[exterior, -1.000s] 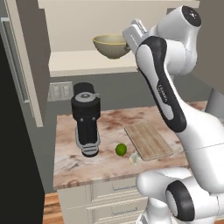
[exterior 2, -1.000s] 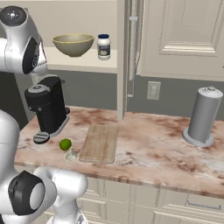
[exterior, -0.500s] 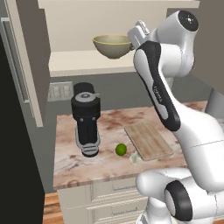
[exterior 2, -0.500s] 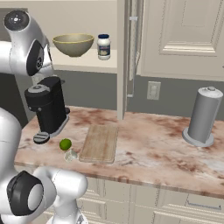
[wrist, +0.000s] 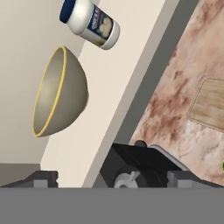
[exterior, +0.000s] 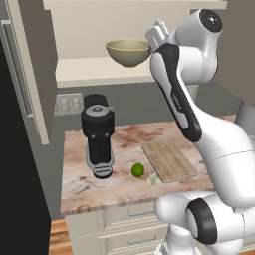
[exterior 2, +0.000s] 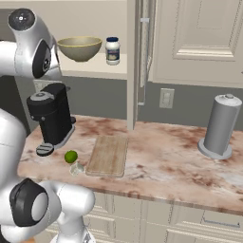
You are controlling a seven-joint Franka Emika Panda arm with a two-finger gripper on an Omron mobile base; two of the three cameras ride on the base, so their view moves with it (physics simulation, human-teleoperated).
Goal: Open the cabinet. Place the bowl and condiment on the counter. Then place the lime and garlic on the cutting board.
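I'm looking along my two-finger gripper [wrist: 112,179], its dark tips standing wide apart and gripping nothing. On the open cream wall cabinet's [exterior 2: 95,71] shelf the wide olive-yellow bowl [wrist: 59,94] is sitting just beside the small white jar with a dark blue lid [wrist: 90,22]. Below the shelf, the bright green lime [exterior 2: 70,156] and pale garlic bulb [exterior 2: 77,167] are lying just beside the light-brown wooden cutting board [exterior 2: 108,155] on the pinkish-brown marble counter [exterior 2: 166,156].

Even, soft rendered light throughout, no glare. The pinkish-brown marble surface [exterior 2: 161,156] is bright; faint shadows lie under the cream shelf [exterior: 94,74]. All views sharp, without edge distortion.
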